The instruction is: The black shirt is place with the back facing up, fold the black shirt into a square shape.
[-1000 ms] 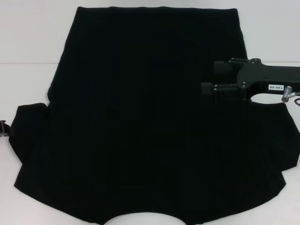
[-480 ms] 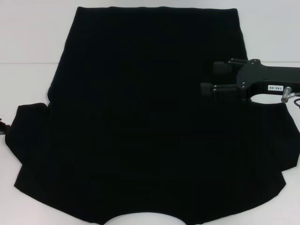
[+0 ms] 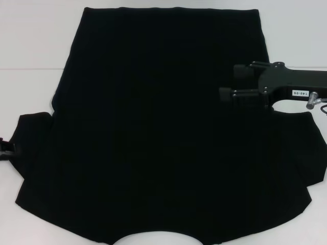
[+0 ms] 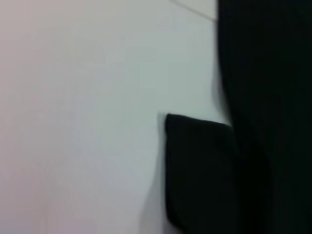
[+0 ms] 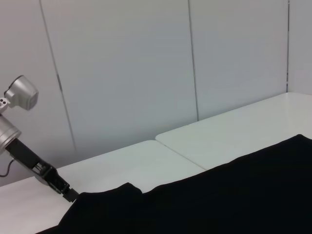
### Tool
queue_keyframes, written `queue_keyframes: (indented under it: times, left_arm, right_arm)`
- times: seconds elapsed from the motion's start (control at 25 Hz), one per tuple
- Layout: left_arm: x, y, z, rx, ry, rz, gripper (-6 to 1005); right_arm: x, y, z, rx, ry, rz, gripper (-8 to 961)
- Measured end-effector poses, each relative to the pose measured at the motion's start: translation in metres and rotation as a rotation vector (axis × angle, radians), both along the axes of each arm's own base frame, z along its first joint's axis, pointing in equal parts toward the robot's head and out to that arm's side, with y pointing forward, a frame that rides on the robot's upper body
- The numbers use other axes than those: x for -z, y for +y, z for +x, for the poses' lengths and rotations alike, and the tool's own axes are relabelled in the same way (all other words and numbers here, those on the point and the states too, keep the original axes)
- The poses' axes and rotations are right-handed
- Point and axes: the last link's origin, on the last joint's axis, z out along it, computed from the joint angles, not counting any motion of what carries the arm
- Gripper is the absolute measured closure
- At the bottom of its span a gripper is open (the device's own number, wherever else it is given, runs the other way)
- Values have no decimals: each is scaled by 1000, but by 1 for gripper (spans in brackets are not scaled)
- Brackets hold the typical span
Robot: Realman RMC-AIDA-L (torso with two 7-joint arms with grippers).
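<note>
The right gripper (image 3: 229,84) is held out level from the right, its two fingers (image 3: 241,72) spread apart and pointed toward the left. The left gripper (image 3: 6,147) is seen only as a small tip at the far left edge; in the right wrist view it (image 5: 68,194) is angled downward.

The black shirt (image 3: 158,127) is plain black, with no pattern visible. The desk (image 3: 30,41) is white. The right pincer (image 3: 227,84) is black, with a small white label on its body.
</note>
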Motion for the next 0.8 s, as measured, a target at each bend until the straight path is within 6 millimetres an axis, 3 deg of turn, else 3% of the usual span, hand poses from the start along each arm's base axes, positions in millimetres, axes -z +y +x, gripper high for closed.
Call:
queue_keyframes:
  times: [0.2, 0.64, 0.8]
  left_arm:
    - [3, 1, -3, -33, 19, 2, 532]
    - [9, 3, -4, -33, 11, 0, 345]
    - [11, 7, 0, -20, 17, -7, 350]
  right_arm:
    - [0, 1, -1, -2, -2, 3, 42]
    - [-1, 2, -1, -3, -4, 5, 42]
    - [-1, 2, -1, -4, -4, 5, 44]
